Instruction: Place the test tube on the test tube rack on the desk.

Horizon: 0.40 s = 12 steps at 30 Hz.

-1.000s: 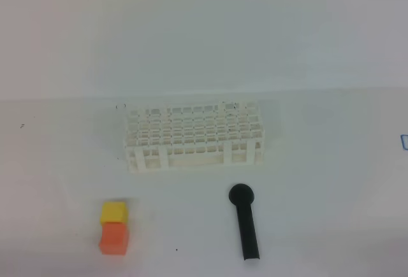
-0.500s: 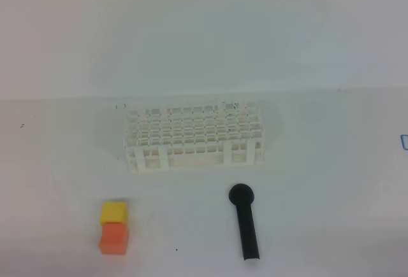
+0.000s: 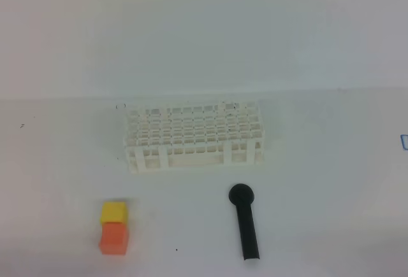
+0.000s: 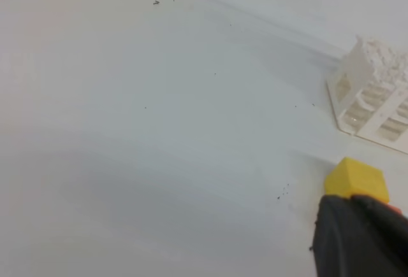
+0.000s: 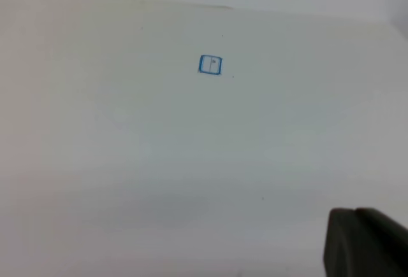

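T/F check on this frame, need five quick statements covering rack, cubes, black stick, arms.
1. The test tube rack stands upright on the desk. True.
2. The yellow cube sits right of the black stick. False: it is left of it, touching the orange cube.
3. The black stick's round head points toward the rack. True.
4. A gripper hovers over the rack in the high view. False: no arm shows there.
5. A tube stands in the rack. False: none is visible in its holes.
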{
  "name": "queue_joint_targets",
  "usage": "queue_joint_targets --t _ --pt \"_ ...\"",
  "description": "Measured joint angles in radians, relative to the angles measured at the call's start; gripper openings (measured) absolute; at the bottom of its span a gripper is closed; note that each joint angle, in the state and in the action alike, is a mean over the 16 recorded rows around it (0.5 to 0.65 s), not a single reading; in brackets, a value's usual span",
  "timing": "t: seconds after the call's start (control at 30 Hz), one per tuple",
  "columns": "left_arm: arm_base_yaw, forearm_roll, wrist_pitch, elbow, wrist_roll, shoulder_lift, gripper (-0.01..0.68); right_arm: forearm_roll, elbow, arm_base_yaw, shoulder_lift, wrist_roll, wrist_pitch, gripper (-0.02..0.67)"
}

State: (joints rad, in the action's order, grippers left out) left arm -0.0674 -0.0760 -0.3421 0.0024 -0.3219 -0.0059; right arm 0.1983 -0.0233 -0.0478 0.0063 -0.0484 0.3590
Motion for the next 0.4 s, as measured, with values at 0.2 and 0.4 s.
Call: queue_joint_targets --t 0.2,0.4 --pt "0.0 -0.001 0.002 0.006 0.0 -0.004 0.007 0.0 0.0 0.0 0.0 0.0 0.0 -0.001" --pt "0.0 -0.001 0.003 0.011 0.0 -0.007 0.007 0.0 0.0 0.0 0.0 0.001 0.0 -0.001"
